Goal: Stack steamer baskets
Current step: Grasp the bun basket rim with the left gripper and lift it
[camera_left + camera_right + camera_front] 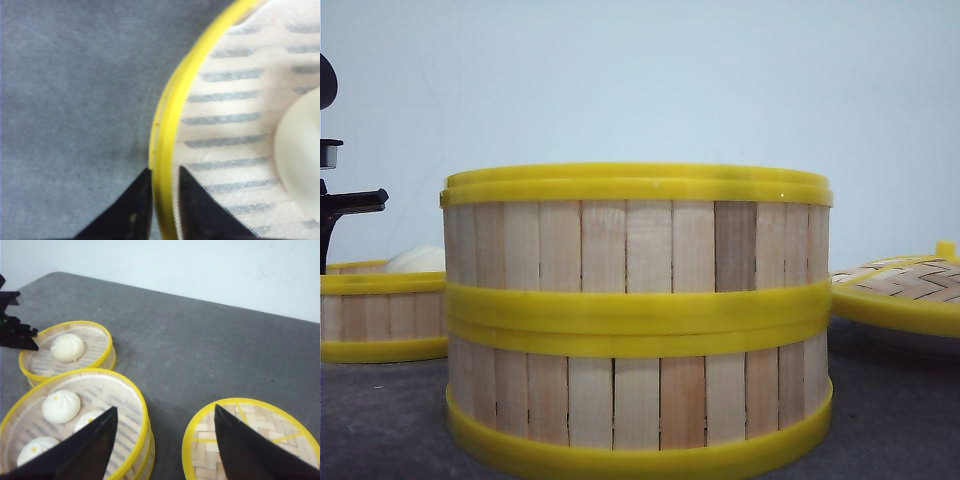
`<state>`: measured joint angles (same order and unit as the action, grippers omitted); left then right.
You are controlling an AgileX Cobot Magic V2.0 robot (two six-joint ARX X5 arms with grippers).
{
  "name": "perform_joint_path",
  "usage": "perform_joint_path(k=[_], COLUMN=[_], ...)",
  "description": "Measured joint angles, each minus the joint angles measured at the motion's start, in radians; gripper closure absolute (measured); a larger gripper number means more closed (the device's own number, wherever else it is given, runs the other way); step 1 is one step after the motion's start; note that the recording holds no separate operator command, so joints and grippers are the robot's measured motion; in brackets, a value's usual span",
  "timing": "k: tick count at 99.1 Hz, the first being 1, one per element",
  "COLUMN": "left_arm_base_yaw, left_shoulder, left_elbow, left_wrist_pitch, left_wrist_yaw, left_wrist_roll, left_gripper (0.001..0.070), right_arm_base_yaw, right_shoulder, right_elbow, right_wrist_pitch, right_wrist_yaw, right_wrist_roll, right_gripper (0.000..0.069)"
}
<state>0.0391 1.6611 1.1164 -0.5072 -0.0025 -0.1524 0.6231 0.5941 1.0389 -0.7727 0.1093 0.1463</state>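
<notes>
On the far left we see our left gripper (161,202) with one finger outside and one inside the yellow rim of the single steamer basket (380,318); the gap between them is narrow, and we cannot tell whether the pads actually press the rim. Just inside that rim, beyond the inner finger, lies a striped liner (235,120) and a white bun (300,150). In the right wrist view the left arm (15,325) shows dark at this basket's edge.

Next to the right, in the middle, stands the stack of two steamer baskets (638,320), one seated squarely on the other; its top tier holds three white buns (61,406).

Our right gripper (165,440) hangs above the grey table (200,355) with its fingers spread wide and nothing between them, the stack beside one finger and the woven lid (250,440) beside the other.

We read no brand, label or writing anywhere.
</notes>
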Motion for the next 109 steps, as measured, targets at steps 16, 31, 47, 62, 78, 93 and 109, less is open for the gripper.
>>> perform_joint_path(k=[16,31,47,62,78,93,109], left_arm_base_yaw=[0.001,0.003,0.007,0.017,0.029,0.025,-0.014], left_shoulder=[0.008,0.008,0.017,0.017,0.017,0.009,-0.040], left_elbow=[0.008,0.010,0.049,0.157,0.312,0.448,0.499], left_wrist_pitch=[-0.008,-0.009,-0.052,-0.114,-0.224,-0.314,-0.411], left_wrist_yaw=[0.000,0.001,0.001,0.034,0.126,0.268,0.431], left_wrist_roll=[0.000,0.000,0.001,0.007,0.010,0.012,0.045], left_gripper=[0.0673,0.0673,0.0675,0.0678,0.0678,0.0678,0.0678], right_arm_base_yaw=[0.000,0.000,0.000,0.000,0.000,0.000,0.000], right_shoulder=[0.000,0.000,0.000,0.000,0.000,0.000,0.000], right_elbow=[0.000,0.000,0.000,0.000,0.000,0.000,0.000], right_wrist_pitch=[0.008,0.008,0.008,0.006,-0.003,-0.005,-0.004], right_wrist_yaw=[0.000,0.000,0.000,0.000,0.000,0.000,0.000], right_wrist_roll=[0.000,0.000,-0.001,-0.001,-0.001,-0.001,-0.001], right_gripper=[0.0311,0.0311,0.0311,0.0311,0.0311,0.0311,0.0311])
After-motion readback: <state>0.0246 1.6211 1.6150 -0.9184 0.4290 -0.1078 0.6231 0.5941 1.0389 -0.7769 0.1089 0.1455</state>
